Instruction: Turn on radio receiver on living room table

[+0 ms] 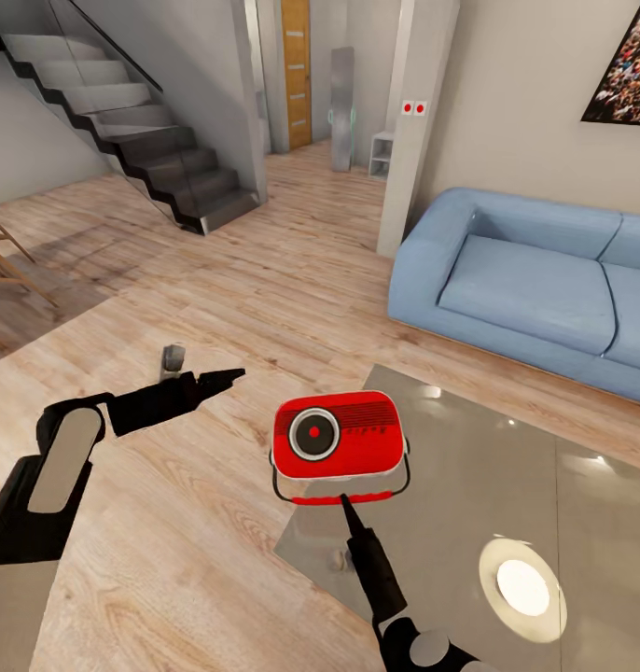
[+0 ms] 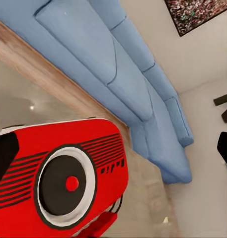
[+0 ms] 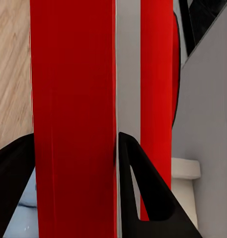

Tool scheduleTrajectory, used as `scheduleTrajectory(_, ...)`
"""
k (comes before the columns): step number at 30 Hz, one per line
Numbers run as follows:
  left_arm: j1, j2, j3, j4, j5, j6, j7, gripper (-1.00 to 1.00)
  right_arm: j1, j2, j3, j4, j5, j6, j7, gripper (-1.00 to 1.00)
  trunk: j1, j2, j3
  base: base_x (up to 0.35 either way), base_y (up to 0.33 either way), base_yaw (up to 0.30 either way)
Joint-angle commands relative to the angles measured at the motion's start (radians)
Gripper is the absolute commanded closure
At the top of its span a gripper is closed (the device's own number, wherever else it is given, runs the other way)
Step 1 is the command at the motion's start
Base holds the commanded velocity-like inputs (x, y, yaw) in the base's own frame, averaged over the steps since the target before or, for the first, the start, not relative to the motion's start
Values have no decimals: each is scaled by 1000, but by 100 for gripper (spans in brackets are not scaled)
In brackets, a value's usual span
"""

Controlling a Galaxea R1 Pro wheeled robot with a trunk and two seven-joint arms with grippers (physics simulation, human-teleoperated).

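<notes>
The red radio receiver with a round black-and-white dial is held upside down in the air near the glossy grey-beige table. From below, my right gripper grips its red bottom bar. In the right wrist view a red slab of the radio fills the gap between the black fingers. My left gripper hovers over the floor to the radio's left, apart from it. The left wrist view faces the radio's dial side, with one finger at the far edge and the jaws wide.
A pale-blue sofa sits behind the table under crowd-picture wall art. A white pillar stands left of the sofa. Dark stairs rise at the back left, and a wooden chair leg shows at the left edge. Wood floor surrounds the table.
</notes>
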Motion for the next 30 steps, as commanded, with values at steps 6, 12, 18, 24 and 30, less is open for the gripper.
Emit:
scheduleTrajectory(6, -14, -32, -16, -2, 4, 3, 46, 100, 0, 1, 2, -1, 0, 1, -17, 100, 0, 0, 0, 0, 0, 0)
scheduleTrajectory(12, -14, -40, -105, 0, 7, 2, 48, 100, 0, 20, 2, -11, -10, 4, -7, 100, 0, 0, 0, 0, 0, 0)
scheduleTrajectory(18, -14, -40, -108, 2, 8, 2, 50, 100, -1, 34, -1, -15, -14, 2, -9, 100, 0, 0, 0, 0, 0, 0)
scheduleTrajectory(24, -14, -41, -107, 5, 8, 1, 50, 100, -1, 36, -1, -16, -14, 1, -4, 100, 0, 0, 0, 0, 0, 0)
scheduleTrajectory(30, -8, -43, -115, 22, 18, 7, 50, 100, 9, 33, -23, -20, -17, 7, -4, 100, 0, 0, 0, 265, 0, 0)
